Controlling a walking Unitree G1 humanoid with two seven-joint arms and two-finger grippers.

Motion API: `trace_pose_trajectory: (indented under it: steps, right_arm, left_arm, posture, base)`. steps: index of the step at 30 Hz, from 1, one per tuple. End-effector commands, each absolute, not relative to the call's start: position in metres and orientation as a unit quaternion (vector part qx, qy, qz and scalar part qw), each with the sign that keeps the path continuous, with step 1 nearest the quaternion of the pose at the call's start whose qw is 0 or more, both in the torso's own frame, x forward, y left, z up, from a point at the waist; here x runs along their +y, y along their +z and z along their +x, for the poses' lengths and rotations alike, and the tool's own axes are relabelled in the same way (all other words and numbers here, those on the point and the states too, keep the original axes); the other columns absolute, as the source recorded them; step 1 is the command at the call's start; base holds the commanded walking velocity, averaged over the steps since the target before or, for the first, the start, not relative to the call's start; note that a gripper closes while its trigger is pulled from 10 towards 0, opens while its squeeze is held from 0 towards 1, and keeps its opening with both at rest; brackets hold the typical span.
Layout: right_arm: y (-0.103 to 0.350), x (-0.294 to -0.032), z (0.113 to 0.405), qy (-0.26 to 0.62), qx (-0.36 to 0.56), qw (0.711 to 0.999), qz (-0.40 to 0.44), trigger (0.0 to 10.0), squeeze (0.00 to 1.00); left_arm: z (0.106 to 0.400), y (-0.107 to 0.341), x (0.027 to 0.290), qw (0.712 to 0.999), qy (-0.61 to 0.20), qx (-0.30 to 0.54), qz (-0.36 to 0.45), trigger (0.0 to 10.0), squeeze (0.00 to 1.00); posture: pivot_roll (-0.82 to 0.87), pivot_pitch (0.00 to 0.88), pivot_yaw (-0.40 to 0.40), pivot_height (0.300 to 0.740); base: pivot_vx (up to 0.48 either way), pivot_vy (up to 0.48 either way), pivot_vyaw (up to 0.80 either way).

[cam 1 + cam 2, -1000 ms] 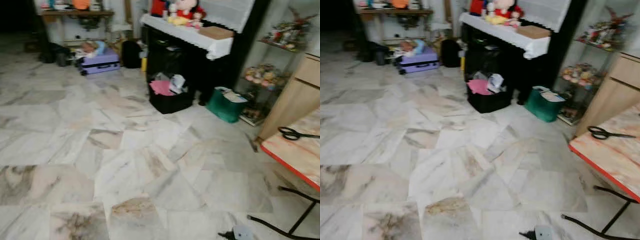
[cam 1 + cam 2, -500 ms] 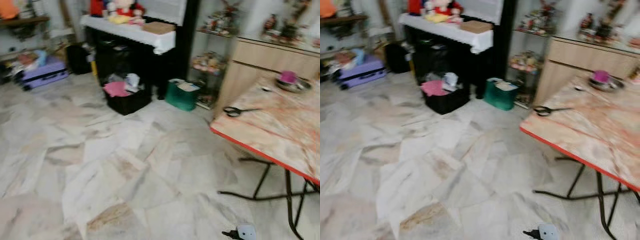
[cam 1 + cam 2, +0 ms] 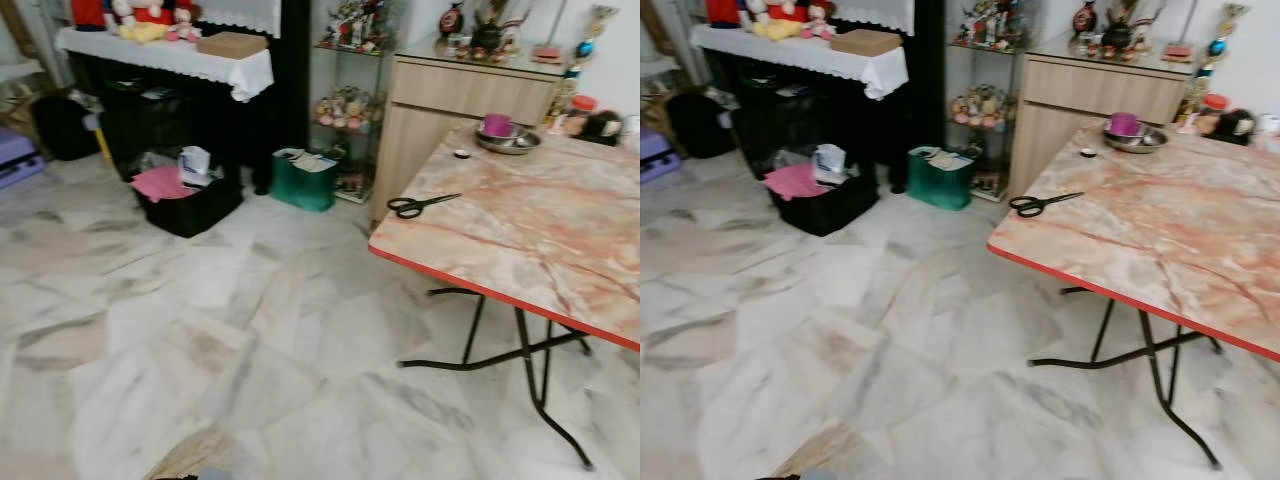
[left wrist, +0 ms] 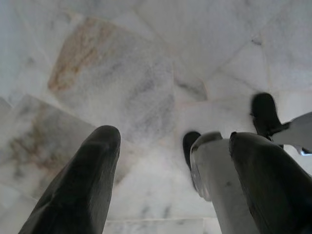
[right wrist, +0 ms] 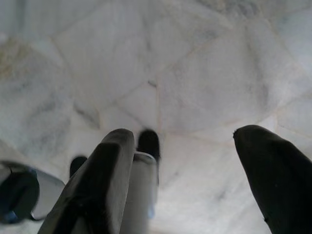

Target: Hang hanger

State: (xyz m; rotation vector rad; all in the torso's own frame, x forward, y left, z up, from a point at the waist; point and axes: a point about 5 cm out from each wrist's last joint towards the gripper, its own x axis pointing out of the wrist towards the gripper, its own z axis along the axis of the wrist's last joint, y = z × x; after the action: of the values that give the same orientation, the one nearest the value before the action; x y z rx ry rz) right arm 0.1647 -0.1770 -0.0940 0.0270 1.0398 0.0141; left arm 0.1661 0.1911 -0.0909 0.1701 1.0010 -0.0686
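The head camera has swung right since a second ago: the marble-topped folding table point(image 3: 520, 235), then clipped at the right edge, now spans the right half, black scissors point(image 3: 421, 205) near its left corner. Left gripper point(image 4: 170, 161) and right gripper point(image 5: 195, 161) hang spread wide above marble floor point(image 3: 250, 330). No hanger visible.

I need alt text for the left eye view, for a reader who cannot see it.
A folding table with a marble-pattern top and red edge stands on a pale marble floor; black scissors lie near its corner. Behind are a wooden cabinet and a green bag.
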Motion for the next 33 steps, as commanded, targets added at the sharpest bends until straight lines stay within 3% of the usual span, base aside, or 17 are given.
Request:
trace_pose_trajectory:
  steps: [1, 8, 18, 26, 33]
  right_arm:
    - [-0.091, -0.182, 0.172, -0.002, 0.49, 0.871, 0.008, 10.0, 0.0]
    - [-0.082, -0.196, 0.185, -0.013, 0.474, 0.88, 0.007, 10.0, 0.0]
    - [-0.083, -0.223, 0.172, -0.025, 0.479, 0.878, 0.004, 10.0, 0.0]
    - [-0.09, -0.216, 0.159, -0.02, 0.488, 0.873, 0.004, 10.0, 0.0]
    - [-0.089, -0.194, 0.17, -0.007, 0.481, 0.877, 0.006, 10.0, 0.0]
  left_arm:
    - [0.171, -0.089, 0.187, 0.875, -0.036, 0.475, 0.082, 10.0, 0.0]
    - [0.174, -0.088, 0.187, 0.877, -0.036, 0.471, 0.082, 10.0, 0.0]
    - [0.175, -0.088, 0.185, 0.879, -0.035, 0.47, 0.078, 10.0, 0.0]
    - [0.177, -0.088, 0.178, 0.88, -0.038, 0.467, 0.071, 10.0, 0.0]
    - [0.175, -0.089, 0.17, 0.881, -0.04, 0.468, 0.066, 10.0, 0.0]
  posture:
    - [0.15, 0.0, -0.01, 0.74]
    - [0.15, 0.0, -0.014, 0.74]
    - [0.14, 0.012, -0.017, 0.74]
    - [0.13, 0.027, -0.018, 0.74]
    - [0.11, 0.031, -0.016, 0.74]
  base:
    - [0.0, 0.0, -0.75]
    - [0.0, -0.041, 0.0]
    - [0.0, -0.464, 0.0]
    - [0.0, -0.48, 0.0]
    - [0.0, -0.479, 0.0]
